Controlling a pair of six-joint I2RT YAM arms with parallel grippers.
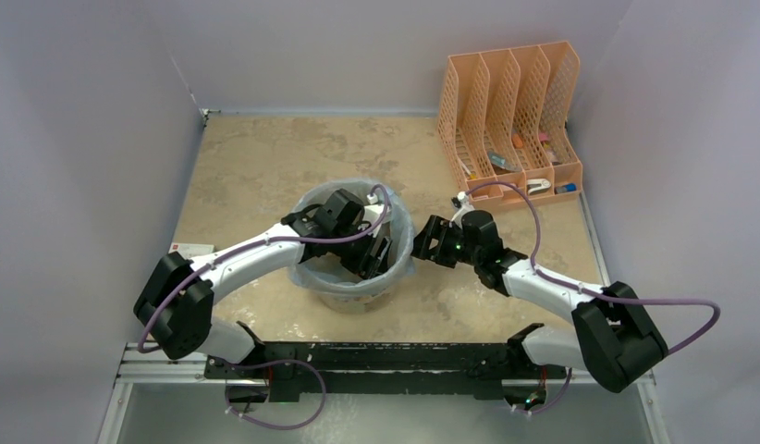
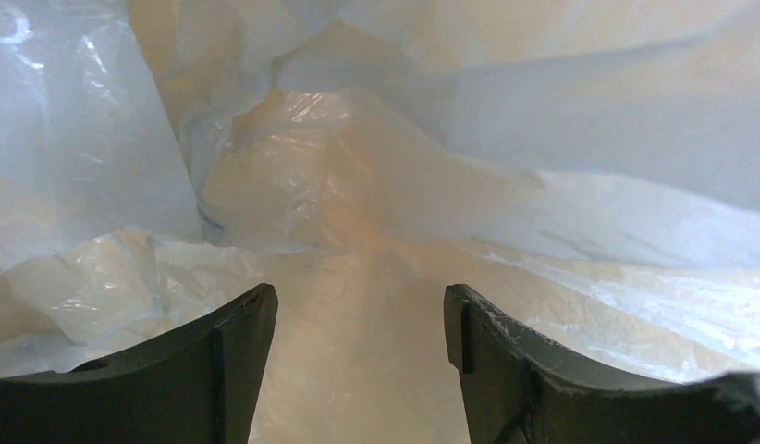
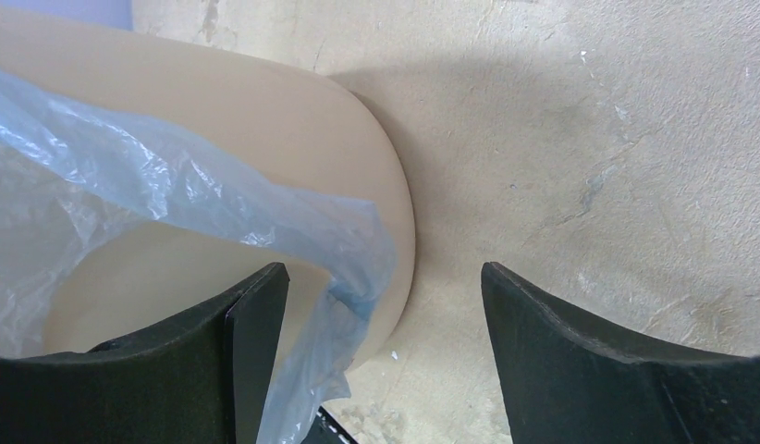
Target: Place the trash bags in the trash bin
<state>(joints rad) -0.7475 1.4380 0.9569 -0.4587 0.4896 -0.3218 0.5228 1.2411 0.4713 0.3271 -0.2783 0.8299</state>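
The cream trash bin (image 1: 358, 296) stands at the table's middle. The pale-blue translucent trash bag (image 1: 326, 191) lines its inside and drapes over its rim. My left gripper (image 1: 374, 259) reaches down inside the bin; in the left wrist view it (image 2: 358, 305) is open and empty, with crinkled bag (image 2: 358, 185) all around it. My right gripper (image 1: 421, 242) is just outside the bin's right rim, open and empty. In the right wrist view it (image 3: 386, 277) straddles the bin's rim (image 3: 265, 120), and a flap of bag (image 3: 173, 176) hangs over the rim beside the left finger.
An orange mesh file organizer (image 1: 510, 120) with small items stands at the back right. A small white label (image 1: 187, 248) lies at the table's left edge. Grey walls close in the left, back and right sides.
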